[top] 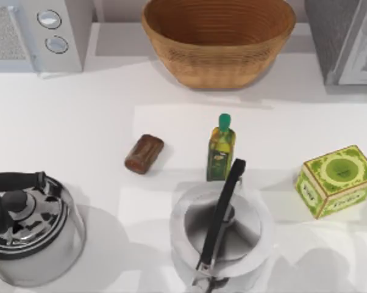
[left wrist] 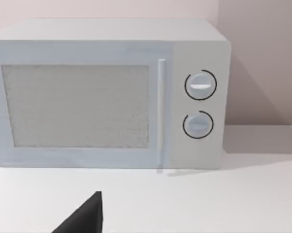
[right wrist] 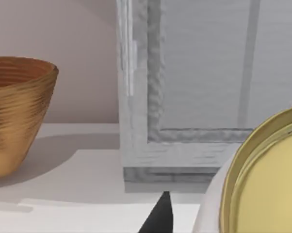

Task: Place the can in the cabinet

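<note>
The stubby dark-brown glossy can is lying untouched mid-table — nothing done yet; grey cabinet is apparently shut — grippers' openings, I cannot tell.

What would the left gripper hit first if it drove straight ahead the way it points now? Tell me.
Most likely the microwave. The left wrist view faces its door squarely across bare white table, with nothing standing between. How far off it is cannot be judged. A dark fingertip of the left gripper shows.

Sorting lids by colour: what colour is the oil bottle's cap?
Green, seen best in the top view on the oil bottle's cap.
</note>
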You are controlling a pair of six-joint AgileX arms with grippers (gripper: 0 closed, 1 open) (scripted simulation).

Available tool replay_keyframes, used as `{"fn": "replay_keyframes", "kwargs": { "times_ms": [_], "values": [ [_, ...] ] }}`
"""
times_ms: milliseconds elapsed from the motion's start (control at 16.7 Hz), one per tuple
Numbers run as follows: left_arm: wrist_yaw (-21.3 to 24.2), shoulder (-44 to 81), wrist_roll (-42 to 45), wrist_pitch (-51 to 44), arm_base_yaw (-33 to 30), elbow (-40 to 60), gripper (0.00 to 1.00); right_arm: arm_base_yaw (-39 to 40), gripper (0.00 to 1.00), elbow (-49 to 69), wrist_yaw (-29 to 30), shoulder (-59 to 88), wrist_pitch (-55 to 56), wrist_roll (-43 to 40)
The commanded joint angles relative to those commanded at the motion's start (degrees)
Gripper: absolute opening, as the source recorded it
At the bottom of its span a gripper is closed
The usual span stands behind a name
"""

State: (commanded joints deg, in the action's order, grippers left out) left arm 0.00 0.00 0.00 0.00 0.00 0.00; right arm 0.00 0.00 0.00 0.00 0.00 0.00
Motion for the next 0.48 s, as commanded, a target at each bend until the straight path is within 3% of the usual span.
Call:
{"fn": "replay_keyframes", "kwargs": {
  "times_ms": [240, 480],
  "values": [
    [0.0, 0.0, 0.0, 0.0, 0.0, 0.0, 1.0, -0.1, 0.0, 0.8, 0.1, 0.9, -0.2, 0.1],
    [0.0, 0.0, 0.0, 0.0, 0.0, 0.0, 1.0, 1.1, 0.0, 9.3, 1.4, 8.9, -3.3, 0.2]
  ]
}}
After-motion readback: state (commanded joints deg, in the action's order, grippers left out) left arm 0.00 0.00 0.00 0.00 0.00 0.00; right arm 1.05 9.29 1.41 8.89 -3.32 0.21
